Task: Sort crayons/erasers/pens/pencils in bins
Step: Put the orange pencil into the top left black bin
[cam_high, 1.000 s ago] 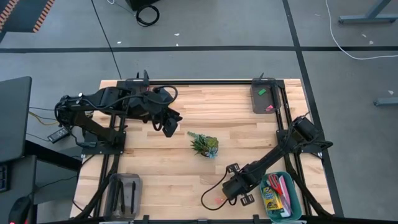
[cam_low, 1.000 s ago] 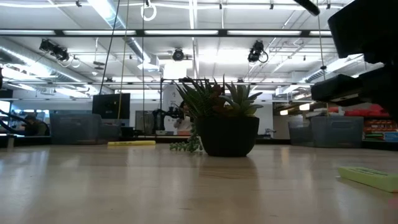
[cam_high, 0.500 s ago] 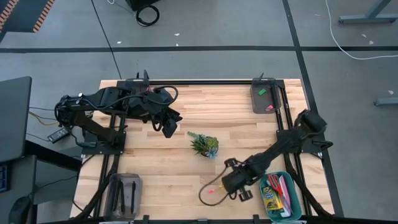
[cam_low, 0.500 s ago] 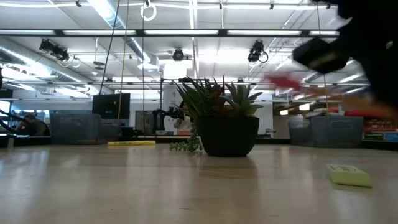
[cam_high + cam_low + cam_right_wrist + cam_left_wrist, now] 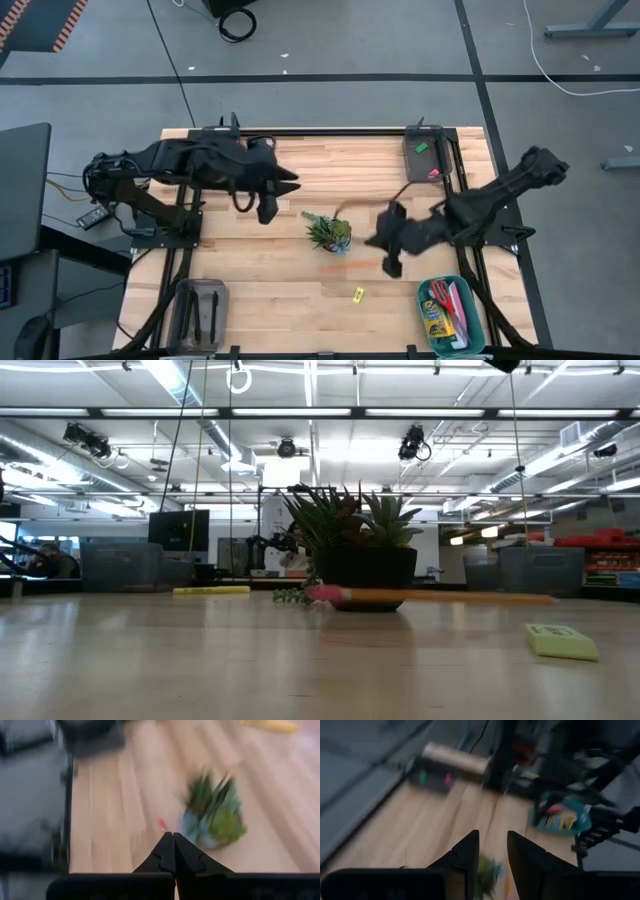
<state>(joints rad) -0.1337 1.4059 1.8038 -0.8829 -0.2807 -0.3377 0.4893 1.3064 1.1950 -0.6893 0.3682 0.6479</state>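
Right claw [image 5: 389, 262] swung up w/ tips pressed together, thin orange pencil [image 5: 440, 597] dropped by spiky plant [image 5: 328, 232]; left claw [image 5: 264, 212] apart.

Plant [image 5: 328, 232] at table [image 5: 300, 170] centre. Pencil [image 5: 335, 268] in mid-air just in front of plant; eraser [image 5: 358, 293] nearer the front edge, apart from pencil. Bins at corners: one [image 5: 424, 160] back right holding erasers, one [image 5: 452, 317] front right holding crayon box [image 5: 434, 319], one [image 5: 200, 312] front left holding pens.

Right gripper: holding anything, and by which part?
Nothing. The right gripper is shut on itself; the pencil is in mid-air by the plant.
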